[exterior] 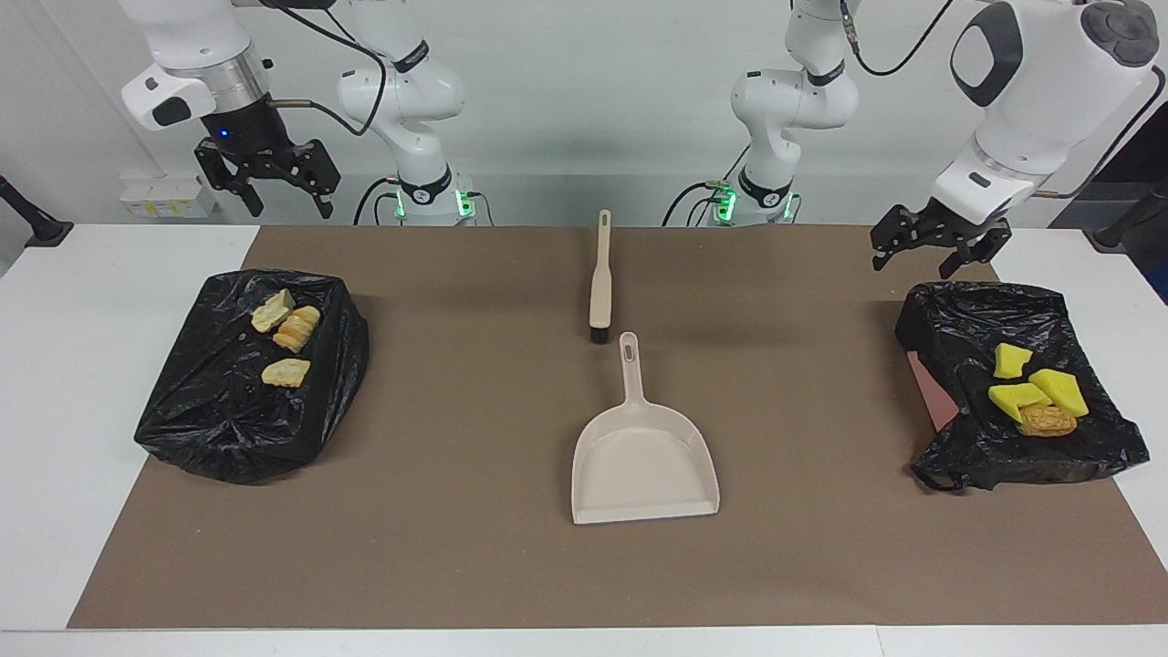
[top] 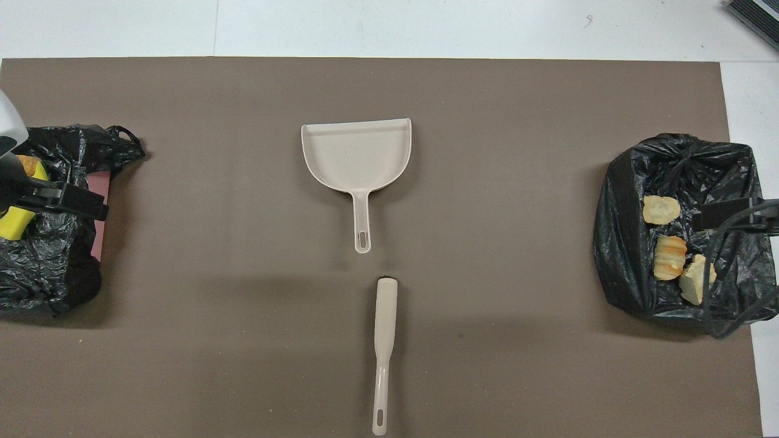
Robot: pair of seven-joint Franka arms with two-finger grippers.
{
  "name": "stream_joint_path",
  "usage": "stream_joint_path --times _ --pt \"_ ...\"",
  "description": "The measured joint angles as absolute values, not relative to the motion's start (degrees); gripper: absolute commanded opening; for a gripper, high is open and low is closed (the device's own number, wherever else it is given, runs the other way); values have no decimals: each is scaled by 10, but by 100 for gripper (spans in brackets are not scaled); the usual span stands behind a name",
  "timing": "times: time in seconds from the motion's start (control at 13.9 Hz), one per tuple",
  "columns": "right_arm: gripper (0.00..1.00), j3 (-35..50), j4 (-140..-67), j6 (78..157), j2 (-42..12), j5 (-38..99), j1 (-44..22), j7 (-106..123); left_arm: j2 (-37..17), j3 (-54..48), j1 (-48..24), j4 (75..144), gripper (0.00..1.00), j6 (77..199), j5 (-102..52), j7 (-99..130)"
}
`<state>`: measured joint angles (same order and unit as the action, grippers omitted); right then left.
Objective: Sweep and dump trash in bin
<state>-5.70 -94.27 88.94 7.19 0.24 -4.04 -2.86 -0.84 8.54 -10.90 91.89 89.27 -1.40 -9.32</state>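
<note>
Brown matting (exterior: 456, 566) covers most of the white table (exterior: 55, 383), and everything of the task lies on it. Two bins lined with black bags stand at its ends. The bin at the right arm's end (exterior: 246, 401) carries pale yellow crumbly scraps (exterior: 285, 330) on top of its liner, three or four lumps close together. The bin at the left arm's end (exterior: 1013, 429) carries bright yellow-green sponge pieces (exterior: 1036, 388) with one orange-brown lump (exterior: 1047, 421) touching them (a strip of pinkish wall shows where the liner has pulled aside).

Between the bins, in the middle of the mat, lies the beige dustpan (exterior: 644, 461), flat, with its open mouth turned away from the robots and its handle pointing toward them. Just nearer the robots, in line with that handle and not touching it, lies the beige brush (exterior: 599, 278), its dark bristle end toward the dustpan and its thin grip toward the robots.

The left gripper (exterior: 937, 246) hangs in the air over the inner side of the bin at the left arm's end, its fingers spread apart and holding nothing. The right gripper (exterior: 265, 182) waits high above the bin at the right arm's end, fingers likewise apart and empty. No scrap lies on the mat itself; all of the trash rests on the two bags.
</note>
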Motion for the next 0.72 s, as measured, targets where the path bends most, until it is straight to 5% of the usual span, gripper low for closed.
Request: stream_joint_path --times 0.72 --pt "100 -57 -943 889 72 2 -40 -29 -17 82 -109 889 100 848 -13 -94"
